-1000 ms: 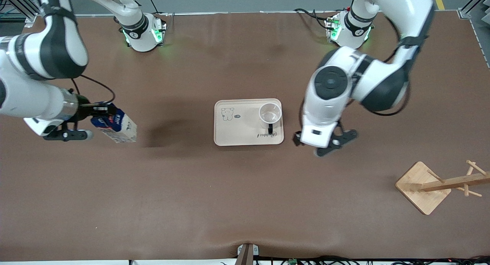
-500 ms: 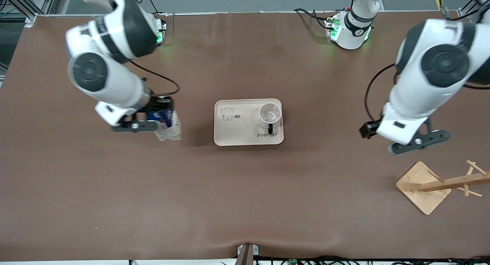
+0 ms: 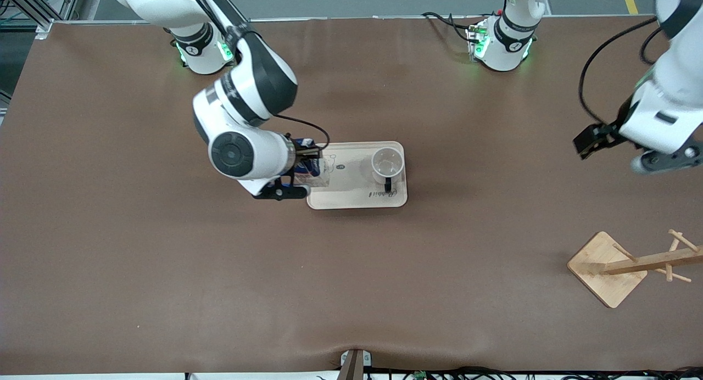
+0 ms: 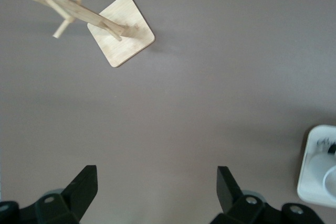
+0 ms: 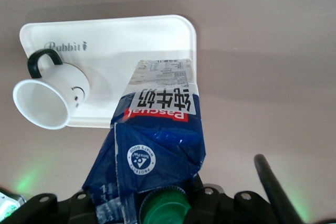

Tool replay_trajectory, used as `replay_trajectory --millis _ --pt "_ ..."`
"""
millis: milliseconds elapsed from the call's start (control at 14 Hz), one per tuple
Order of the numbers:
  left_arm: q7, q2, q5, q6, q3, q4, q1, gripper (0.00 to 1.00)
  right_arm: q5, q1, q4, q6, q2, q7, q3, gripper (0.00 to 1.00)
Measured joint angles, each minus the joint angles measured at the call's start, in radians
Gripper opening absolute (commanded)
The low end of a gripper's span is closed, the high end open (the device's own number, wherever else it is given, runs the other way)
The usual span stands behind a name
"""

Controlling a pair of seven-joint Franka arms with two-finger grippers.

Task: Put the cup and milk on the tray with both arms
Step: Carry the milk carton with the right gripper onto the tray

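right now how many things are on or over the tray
2. The cup stands on the tray toward the left arm's end. The milk is held over the tray's other end by the right gripper. Nothing else shows there.

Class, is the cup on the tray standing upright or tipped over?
Upright. The cup stands on the tray with its open mouth facing up, and looks empty.

Robot lab: two bench-mounted arms (image 3: 241,94), aluminium framing (image 3: 33,6).
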Motion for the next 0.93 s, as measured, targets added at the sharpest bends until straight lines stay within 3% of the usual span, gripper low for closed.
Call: replay_trajectory --millis 286,500,571,643,714,786,929 --pt "0.211 -0.081 -0.121 -0.035 0.180 -0.048 -0.044 1.00 0.000 0.047 0.063 0.006 0.072 0.040 -0.001 0.23" --pt "0.219 -0.127 -0.135 -0.035 0.191 -0.100 -0.058 1.00 -0.057 0.068 0.056 0.068 0.091 0.043 -0.004 0.23" --pt "0.217 -0.145 -0.135 -0.035 0.191 -0.115 -0.068 1.00 -0.069 0.072 0.052 0.097 0.096 0.046 -0.004 0.32" --pt "0.215 -0.164 -0.135 -0.035 0.191 -0.130 -0.074 1.00 -0.072 0.075 0.049 0.111 0.101 0.047 -0.005 0.54" --pt "0.213 -0.182 -0.135 -0.034 0.191 -0.145 -0.077 1.00 -0.073 0.076 0.048 0.113 0.105 0.049 -0.005 0.55" --pt "0.213 -0.198 -0.135 -0.034 0.191 -0.159 -0.077 1.00 -0.073 0.077 0.044 0.113 0.106 0.050 -0.005 0.44" --pt "0.213 -0.216 -0.137 -0.030 0.191 -0.176 -0.076 1.00 -0.073 0.081 0.033 0.108 0.106 0.067 -0.005 0.42"
